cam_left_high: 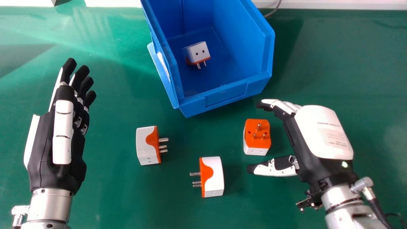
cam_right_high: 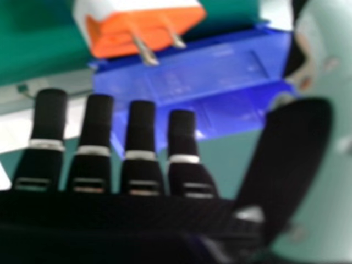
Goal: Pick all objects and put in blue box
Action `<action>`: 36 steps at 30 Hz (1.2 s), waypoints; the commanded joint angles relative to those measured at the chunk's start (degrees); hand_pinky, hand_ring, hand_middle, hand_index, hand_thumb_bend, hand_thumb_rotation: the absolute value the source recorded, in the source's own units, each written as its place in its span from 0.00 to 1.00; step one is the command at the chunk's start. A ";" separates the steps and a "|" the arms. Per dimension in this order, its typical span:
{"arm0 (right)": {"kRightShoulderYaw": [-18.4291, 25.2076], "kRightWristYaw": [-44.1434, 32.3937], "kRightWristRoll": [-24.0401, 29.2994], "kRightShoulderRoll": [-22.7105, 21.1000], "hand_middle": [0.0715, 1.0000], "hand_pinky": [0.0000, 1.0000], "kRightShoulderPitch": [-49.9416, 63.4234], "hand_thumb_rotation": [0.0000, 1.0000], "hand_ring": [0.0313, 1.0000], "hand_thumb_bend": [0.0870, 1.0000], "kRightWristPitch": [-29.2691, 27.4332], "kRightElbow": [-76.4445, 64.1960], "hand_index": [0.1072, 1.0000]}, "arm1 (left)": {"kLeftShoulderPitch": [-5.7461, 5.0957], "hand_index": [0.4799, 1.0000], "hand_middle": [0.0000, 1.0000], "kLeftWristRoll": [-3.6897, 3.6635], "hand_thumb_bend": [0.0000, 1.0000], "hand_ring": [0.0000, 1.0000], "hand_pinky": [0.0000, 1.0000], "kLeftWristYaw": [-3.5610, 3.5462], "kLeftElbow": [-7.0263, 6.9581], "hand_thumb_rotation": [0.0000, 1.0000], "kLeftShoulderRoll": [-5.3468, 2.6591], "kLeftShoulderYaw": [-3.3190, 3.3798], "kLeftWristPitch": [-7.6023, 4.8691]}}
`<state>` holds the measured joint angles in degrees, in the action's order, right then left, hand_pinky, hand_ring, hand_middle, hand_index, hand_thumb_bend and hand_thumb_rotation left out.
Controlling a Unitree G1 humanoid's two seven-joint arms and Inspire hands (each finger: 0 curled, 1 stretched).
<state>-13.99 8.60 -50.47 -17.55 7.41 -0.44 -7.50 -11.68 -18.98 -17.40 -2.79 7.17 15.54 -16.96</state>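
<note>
Left hand [cam_left_high: 63,133] and right hand [cam_left_high: 322,130] were found open and empty, nearer than the blue box [cam_left_high: 194,106] and to either side.
The left hand's fingers were extended, slightly bent; the right hand's were partly curled, thumb spread well apart from them. The near adapter [cam_left_high: 214,175] lay on its side in front of the box. The left adapter [cam_left_high: 144,146] lay forward and left of the box; the right adapter [cam_left_high: 258,133], prongs up, sat just before its front right corner. A fourth adapter [cam_left_high: 198,52] rested inside on the box floor.
</note>
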 commanded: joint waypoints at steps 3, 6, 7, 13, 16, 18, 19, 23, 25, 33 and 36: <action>-0.81 -0.19 -0.53 -0.50 0.71 0.57 -3.67 0.18 0.68 0.75 0.83 3.04 0.70 | 0.91 0.94 0.96 0.23 0.66 0.96 0.97 -0.31 0.22 0.89 0.82 0.44 -1.26; -1.60 -0.26 -0.68 -0.71 0.70 0.57 -5.65 0.17 0.68 0.75 1.30 5.53 0.69 | 1.18 0.94 0.96 0.21 0.65 0.96 0.97 -0.37 0.61 0.90 1.04 0.57 -1.31; -1.86 -0.19 -0.67 -0.80 0.70 0.57 -6.24 0.17 0.67 0.74 1.41 6.24 0.69 | 1.23 0.93 0.96 0.13 0.65 0.96 0.97 -0.39 0.63 0.90 1.06 0.59 -1.25; -3.28 -0.19 -0.99 -0.72 0.69 0.57 -10.25 0.16 0.66 0.73 3.41 10.40 0.67 | 1.46 0.93 0.96 -0.13 0.65 0.96 0.97 -0.87 1.16 0.91 1.24 0.77 -1.44; -3.74 -0.03 -0.56 -0.75 0.69 0.57 -11.37 0.16 0.66 0.72 4.07 11.49 0.67 | 1.39 0.93 0.96 0.05 0.65 0.96 0.97 -0.93 1.22 0.91 1.35 0.86 -1.54; -4.01 0.02 -0.42 -0.80 0.69 0.57 -12.13 0.16 0.66 0.72 4.41 12.30 0.67 | 1.31 0.94 0.96 0.07 0.65 0.96 0.97 -0.93 1.17 0.91 1.29 0.95 -1.47; -4.10 0.01 -0.37 -0.78 0.68 0.57 -12.56 0.15 0.66 0.73 4.61 12.77 0.67 | 1.28 0.93 0.96 0.00 0.65 0.96 0.97 -1.01 1.19 0.91 1.28 1.00 -1.46; -4.47 -0.34 -0.09 -0.42 0.69 0.57 -14.08 0.14 0.65 0.73 5.97 14.41 0.67 | 1.25 0.94 0.96 0.15 0.66 0.96 0.97 -1.13 1.46 0.91 1.25 1.16 -1.79; -4.74 0.03 -0.02 -0.59 0.69 0.57 -14.73 0.13 0.66 0.73 5.96 15.42 0.67 | 1.12 0.93 0.96 0.08 0.66 0.96 0.97 -1.39 1.50 0.91 1.35 1.21 -1.90; -5.39 -1.11 0.12 -0.97 0.69 0.58 -16.26 0.12 0.66 0.73 7.01 16.54 0.67 | 0.66 0.94 0.96 -0.06 0.68 0.97 0.98 -1.63 1.01 0.90 1.30 1.25 -1.76; -5.69 -1.75 0.06 -0.98 0.69 0.58 -16.94 0.12 0.66 0.73 7.86 16.93 0.68 | 0.51 0.93 0.96 -0.06 0.68 0.96 0.97 -1.40 0.22 0.90 1.20 1.06 -1.29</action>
<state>-19.51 7.21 -50.24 -18.20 -8.27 6.95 9.61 -10.93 -19.02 -18.70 -0.85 7.79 16.48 -17.67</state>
